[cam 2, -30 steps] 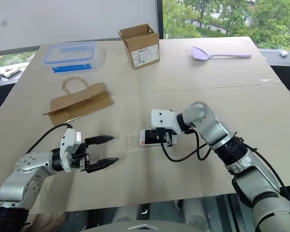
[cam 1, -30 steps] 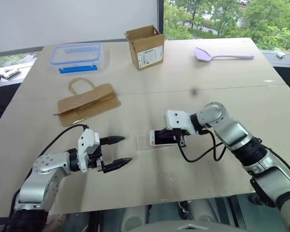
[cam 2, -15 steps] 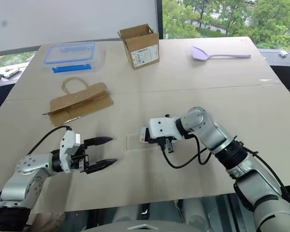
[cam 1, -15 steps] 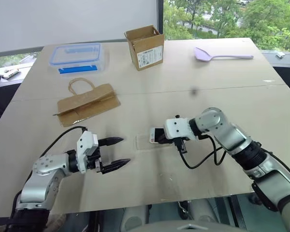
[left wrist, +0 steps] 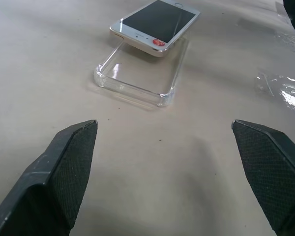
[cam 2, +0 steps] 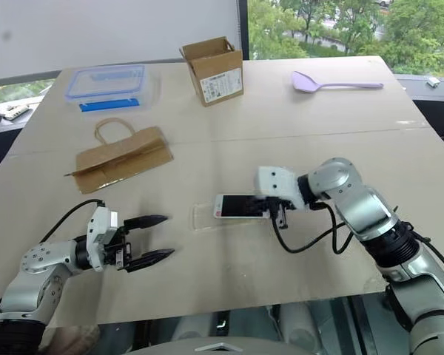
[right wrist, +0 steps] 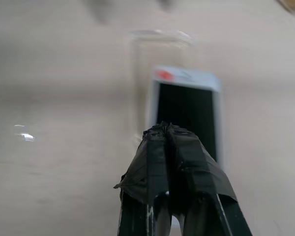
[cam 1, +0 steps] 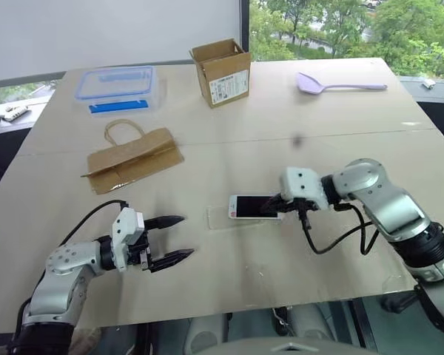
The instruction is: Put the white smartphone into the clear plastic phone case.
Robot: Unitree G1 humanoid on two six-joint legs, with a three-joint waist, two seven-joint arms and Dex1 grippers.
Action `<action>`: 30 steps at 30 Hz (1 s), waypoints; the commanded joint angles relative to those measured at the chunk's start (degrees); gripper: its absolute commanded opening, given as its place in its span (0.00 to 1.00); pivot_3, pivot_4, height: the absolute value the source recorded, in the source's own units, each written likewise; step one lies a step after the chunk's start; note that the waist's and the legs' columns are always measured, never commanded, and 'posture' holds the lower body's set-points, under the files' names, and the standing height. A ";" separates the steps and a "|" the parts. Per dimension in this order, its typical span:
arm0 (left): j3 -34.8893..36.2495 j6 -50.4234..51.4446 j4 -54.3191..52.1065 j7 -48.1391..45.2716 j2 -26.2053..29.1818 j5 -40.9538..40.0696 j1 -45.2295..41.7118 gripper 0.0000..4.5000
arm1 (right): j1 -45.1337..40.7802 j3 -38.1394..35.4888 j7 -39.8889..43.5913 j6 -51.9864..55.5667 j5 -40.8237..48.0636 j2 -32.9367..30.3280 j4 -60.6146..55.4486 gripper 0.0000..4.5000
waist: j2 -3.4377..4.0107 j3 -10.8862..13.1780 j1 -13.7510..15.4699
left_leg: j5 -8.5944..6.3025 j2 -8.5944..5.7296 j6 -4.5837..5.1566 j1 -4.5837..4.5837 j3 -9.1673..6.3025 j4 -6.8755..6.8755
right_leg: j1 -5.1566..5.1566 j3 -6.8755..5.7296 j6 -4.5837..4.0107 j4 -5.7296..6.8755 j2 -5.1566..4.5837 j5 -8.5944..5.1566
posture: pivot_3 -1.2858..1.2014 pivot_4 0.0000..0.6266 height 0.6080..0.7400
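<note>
- The white smartphone (left wrist: pixel 155 24) is lying screen up on the desk (cam 1: pixel 281 118), one end propped on the rim of the clear plastic phone case (left wrist: pixel 137 73). So it's half over the shell, not seated in it. There's a small red sticker near the end that overlaps the case; can't read anything on it.
- The case sits open side up just left of the phone's middle, mostly empty. My guess is the phone got laid on the rim so it can be slid or pressed the rest of the way in.
- The right claw (cam 1: pixel 275 209) is clenched with nothing between its tips, and it's at the far end of the phone. From the wrist view it's pointing along the screen, looks like it's set up to nudge rather than grab. Whether it actually touches the phone, I can't tell.
- The left claw (cam 1: pixel 170 239) is spread wide, holding nothing, sitting low near the desk well to the left of the case and aimed at it. Probably waiting to brace the shell so it doesn't skate away.
- Further out: a flattened brown paper bag (cam 1: pixel 135 157), a clear food box with a blue lid (cam 1: pixel 117 87), an open cardboard box (cam 1: pixel 222 72) with a white printed label that's too small to read, and a lilac spatula (cam 1: pixel 340 83) at the back.
</note>
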 commanded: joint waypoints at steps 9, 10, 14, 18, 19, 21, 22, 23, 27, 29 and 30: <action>-0.02 0.41 -2.02 0.70 -0.28 -0.01 -0.99 1.00 | -0.07 2.11 -1.75 0.03 -0.86 1.01 2.19 0.93 | -0.02 -0.01 -0.10 | 0.00 0.00 0.00 0.01 -0.01 -0.05 | 0.00 0.00 0.01 0.00 0.02 -0.02 | 0.52 0.24 1.00; -0.03 0.42 -2.02 0.69 -0.28 0.02 -1.00 1.00 | -0.15 2.28 -1.95 -0.21 -1.16 1.22 2.70 0.93 | -0.02 -0.01 -0.09 | 0.00 0.00 0.00 0.01 -0.01 -0.05 | 0.00 0.00 0.01 0.00 0.02 -0.02 | 0.52 0.24 1.00; 0.09 0.45 -1.87 0.60 -0.16 0.07 -0.95 1.00 | -0.67 3.56 -2.33 -1.99 -2.86 1.84 5.72 0.93 | -0.02 -0.01 -0.02 | 0.00 0.00 0.00 0.00 0.00 -0.05 | -0.01 0.01 0.01 0.00 0.02 -0.02 | 0.52 0.24 1.00; 0.17 0.54 -1.97 0.62 -0.14 0.08 -0.91 1.00 | -1.16 4.19 -2.10 -3.32 -4.10 2.48 8.05 0.93 | -0.02 -0.01 -0.04 | 0.00 0.00 0.00 0.00 0.00 -0.05 | -0.01 0.01 0.01 0.00 0.02 -0.02 | 0.52 0.24 1.00; 0.22 0.65 -2.16 0.69 -0.11 0.03 -0.85 1.00 | -1.37 4.42 -1.81 -3.40 -4.30 2.62 8.62 0.93 | -0.02 -0.01 -0.05 | 0.00 0.00 0.01 0.00 -0.01 -0.05 | -0.01 0.00 0.01 0.00 0.02 -0.02 | 0.52 0.24 1.00; 0.36 1.04 -2.91 0.93 -0.03 -0.12 -0.56 1.00 | -1.87 5.18 -0.86 -4.15 -4.94 2.70 9.83 0.93 | -0.02 -0.01 -0.12 | 0.00 0.00 0.01 0.00 0.00 -0.05 | -0.01 0.01 0.01 0.00 0.03 -0.02 | 0.52 0.24 1.00; 0.42 1.22 -3.28 1.07 -0.01 -0.18 -0.41 1.00 | -2.15 5.38 -0.73 -4.47 -5.21 2.93 10.51 0.93 | -0.02 -0.01 -0.11 | 0.00 0.00 0.01 0.00 0.00 -0.05 | -0.01 0.01 0.01 0.00 0.03 -0.01 | 0.52 0.24 1.00; 0.45 1.40 -3.60 1.21 0.01 -0.23 -0.30 1.00 | -2.40 5.47 -0.68 -4.69 -5.36 3.17 11.06 0.93 | -0.02 -0.01 -0.10 | 0.00 0.00 0.01 0.00 0.00 -0.05 | -0.01 0.01 0.01 0.00 0.03 -0.01 | 0.52 0.24 1.00; 0.49 2.20 -5.04 1.97 0.03 -0.44 0.15 1.00 | -3.02 5.49 -0.25 -5.67 -5.70 3.90 12.38 0.93 | -0.02 -0.01 -0.09 | 0.00 0.00 0.01 0.00 -0.01 -0.05 | -0.01 0.01 0.01 0.00 0.03 -0.01 | 0.52 0.24 1.00; 0.52 2.70 -5.90 2.42 -0.04 -0.50 0.38 1.00 | -3.24 5.49 -0.03 -6.13 -5.96 4.20 12.73 0.93 | -0.02 -0.01 -0.08 | 0.00 0.00 0.00 0.00 -0.01 -0.05 | -0.01 0.01 0.01 0.00 0.03 -0.02 | 0.52 0.24 1.00; 0.54 2.98 -6.30 2.62 -0.06 -0.55 0.47 1.00 | -3.33 5.44 0.18 -6.27 -5.97 4.32 12.73 0.88 | -0.02 -0.01 -0.08 | 0.00 0.00 0.01 0.00 -0.01 -0.05 | -0.01 0.01 0.01 0.00 0.03 -0.01 | 0.52 0.24 1.00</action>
